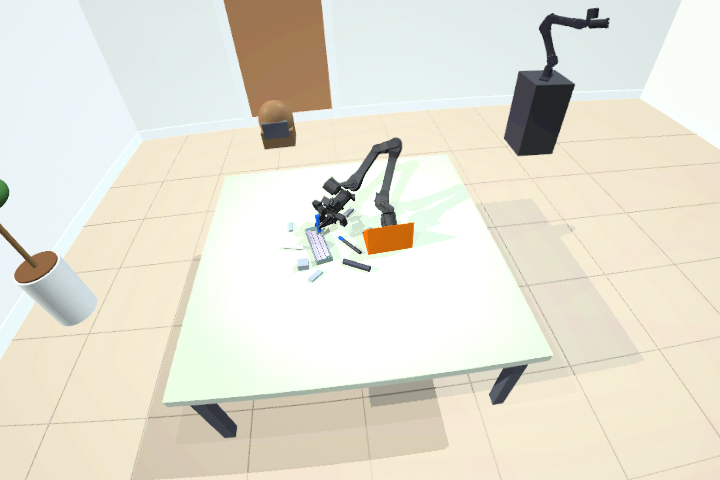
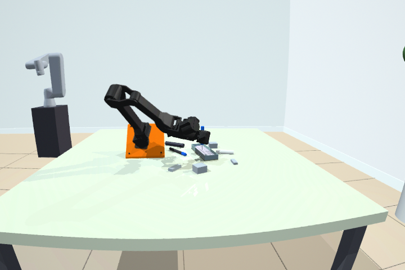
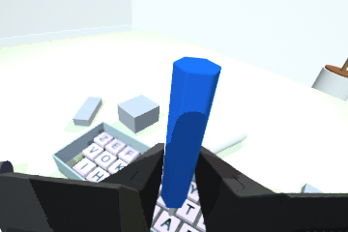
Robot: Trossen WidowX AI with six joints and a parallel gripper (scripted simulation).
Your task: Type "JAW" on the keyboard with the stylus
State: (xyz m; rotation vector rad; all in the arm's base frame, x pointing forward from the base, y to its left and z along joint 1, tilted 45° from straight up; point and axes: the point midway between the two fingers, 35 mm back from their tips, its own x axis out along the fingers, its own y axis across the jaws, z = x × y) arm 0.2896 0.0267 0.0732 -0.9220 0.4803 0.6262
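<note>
My gripper [image 1: 319,225] [image 2: 203,141] [image 3: 179,151] is shut on the blue stylus [image 1: 317,219] [image 2: 202,128] [image 3: 191,101], which stands nearly upright between the fingertips. The keyboard [image 1: 327,260] [image 2: 210,157] [image 3: 77,140] is a shallow grey-green tray of pale lettered keys below the gripper. In the wrist view the stylus's thin tip shows just above the A key [image 3: 166,223], left of the T key [image 3: 189,209]. I cannot tell whether the tip touches a key. The fingers hide the middle of the keyboard; the J and W keys are not readable.
Near the keyboard lie a grey box [image 1: 302,264] [image 2: 212,145] [image 3: 138,114], a flat grey block [image 1: 315,275] [image 3: 87,111], a white rod [image 2: 225,152] [image 3: 230,142], a dark cylinder [image 1: 356,264] [image 2: 174,144] and a blue-tipped black pen [image 1: 350,245] [image 2: 177,151]. Another grey box [image 2: 199,167] sits nearby.
</note>
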